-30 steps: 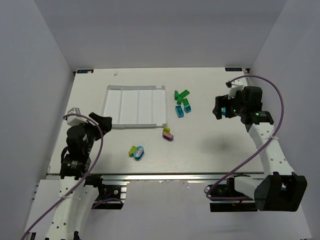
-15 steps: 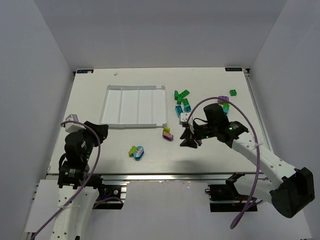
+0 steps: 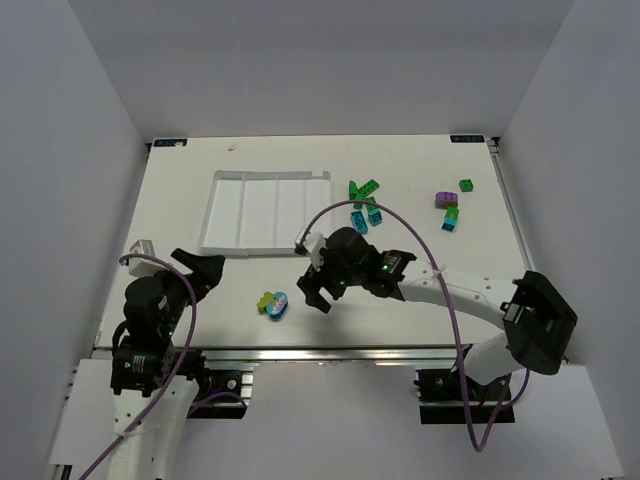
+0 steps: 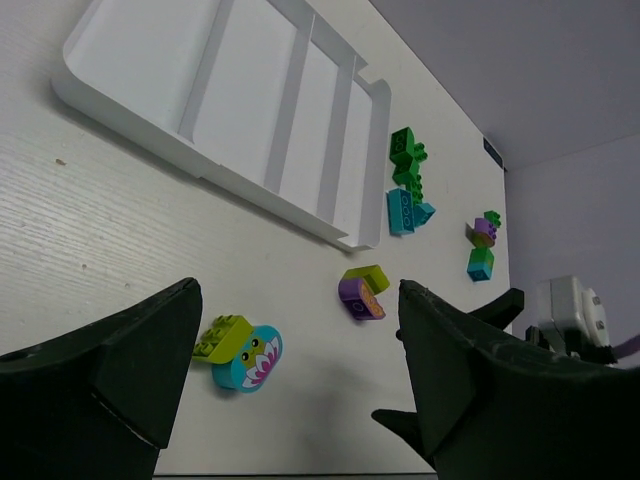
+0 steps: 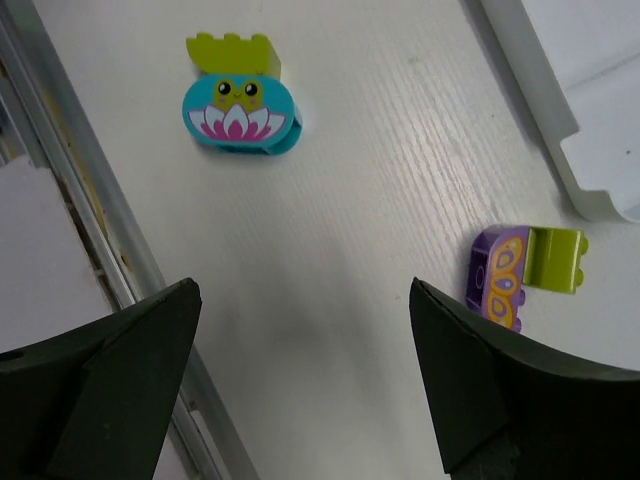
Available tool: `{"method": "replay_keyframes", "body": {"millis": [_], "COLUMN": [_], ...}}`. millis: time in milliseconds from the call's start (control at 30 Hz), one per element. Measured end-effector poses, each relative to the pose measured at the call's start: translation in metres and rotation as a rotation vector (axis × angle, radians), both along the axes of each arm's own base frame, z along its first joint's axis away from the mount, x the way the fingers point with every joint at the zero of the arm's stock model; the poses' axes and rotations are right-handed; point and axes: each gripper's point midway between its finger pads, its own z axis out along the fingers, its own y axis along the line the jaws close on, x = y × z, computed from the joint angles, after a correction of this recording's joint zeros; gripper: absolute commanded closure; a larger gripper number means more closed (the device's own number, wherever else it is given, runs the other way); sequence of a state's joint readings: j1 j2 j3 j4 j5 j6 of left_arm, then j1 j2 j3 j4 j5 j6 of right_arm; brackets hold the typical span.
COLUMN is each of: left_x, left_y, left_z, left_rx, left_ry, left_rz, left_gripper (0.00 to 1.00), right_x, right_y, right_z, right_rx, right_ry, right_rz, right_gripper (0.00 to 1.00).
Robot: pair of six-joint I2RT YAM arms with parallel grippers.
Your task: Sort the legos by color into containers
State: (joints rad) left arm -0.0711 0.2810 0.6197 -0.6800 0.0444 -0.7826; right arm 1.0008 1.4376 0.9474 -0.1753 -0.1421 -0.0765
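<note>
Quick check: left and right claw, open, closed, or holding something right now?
Left claw: open, holding nothing.
Right claw: open, holding nothing.

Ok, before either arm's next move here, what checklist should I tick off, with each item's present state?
1. Right gripper open and empty: ok.
2. Left gripper open and empty: ok.
3. Tray compartments free of bricks: ok.
4. Right gripper lined up on one brick: not ok; teal lotus brick and purple brick both lie outside its gap.
5. Teal lotus brick separate from the yellow-green brick touching it: not ok.
</note>
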Motion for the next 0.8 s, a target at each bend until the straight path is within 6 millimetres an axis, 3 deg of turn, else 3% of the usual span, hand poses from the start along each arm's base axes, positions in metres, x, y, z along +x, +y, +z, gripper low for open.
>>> {"method": "replay_keyframes", "body": {"millis": [233, 400, 500, 800], "left_x": [-0.011, -0.013, -0.013, -0.009], "left_y": [0.001, 0.001, 0.002, 0.002], "left_z": [0.006, 0.004, -0.001, -0.010], "left_rx": [-0.038, -0.054, -0.052, -0.047], "left_ry": [-0.036, -0.031, -0.014, 0.023], "left_rz": [0.020, 0.027, 0.031, 0.035], "left_gripper": [0.11, 0.11, 0.11, 0.11], "right_x": [0.003, 0.012, 0.012, -0.006], "right_y": [0.043, 0.070, 0.074, 0.089], "right_z": [-0.011, -0.034, -0.044, -0.045], "right_rx": [-0.045, -0.102, -0.132, -0.121], "right_ry": [0.005, 0.009, 0.022, 0.076], "right_rz": [-0.062, -0.069, -0.066, -0.019], "right_gripper": [0.11, 0.11, 0.11, 0.11]}}
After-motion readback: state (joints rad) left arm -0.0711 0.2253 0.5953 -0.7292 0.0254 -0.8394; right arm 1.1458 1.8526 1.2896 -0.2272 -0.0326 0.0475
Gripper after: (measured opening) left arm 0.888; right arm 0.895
